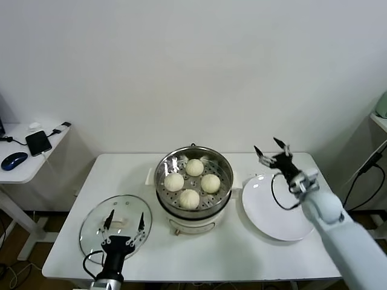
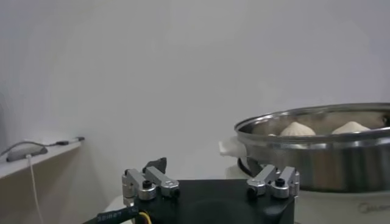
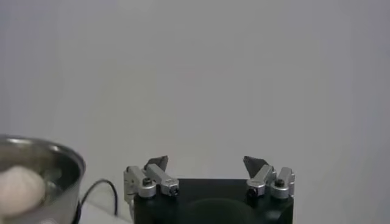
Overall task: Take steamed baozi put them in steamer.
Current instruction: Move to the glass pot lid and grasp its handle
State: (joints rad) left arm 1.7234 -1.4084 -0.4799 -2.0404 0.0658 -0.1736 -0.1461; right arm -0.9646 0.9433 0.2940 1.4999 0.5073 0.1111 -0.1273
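Cream-white and smooth, all four baozi (image 1: 192, 182) already sit on the perforated tray inside the steamer (image 1: 224, 192), spaced apart in a loose ring, none touching the steel wall. By the look of it the loading is done, since the plate (image 1: 266, 222) to the right lies bare.

Each bun looks soft, light and slightly tacky, so I judge it would dent under a hard pinch. The safest hold would be low on the domed sides, with gentle pressure, never on the crown. The steamer's rim is polished steel, rigid and slippery, on a matte cream base with side handles. A round glass lid (image 1: 97, 225) lies flat on the table (image 1: 242, 254), to the steamer's left.

The right gripper (image 1: 273, 150) hovers above the plate's far edge, jaws spread wide and holding nothing. The left gripper (image 1: 124, 224) hangs over the lid, near the table's front edge, likewise wide apart and empty.
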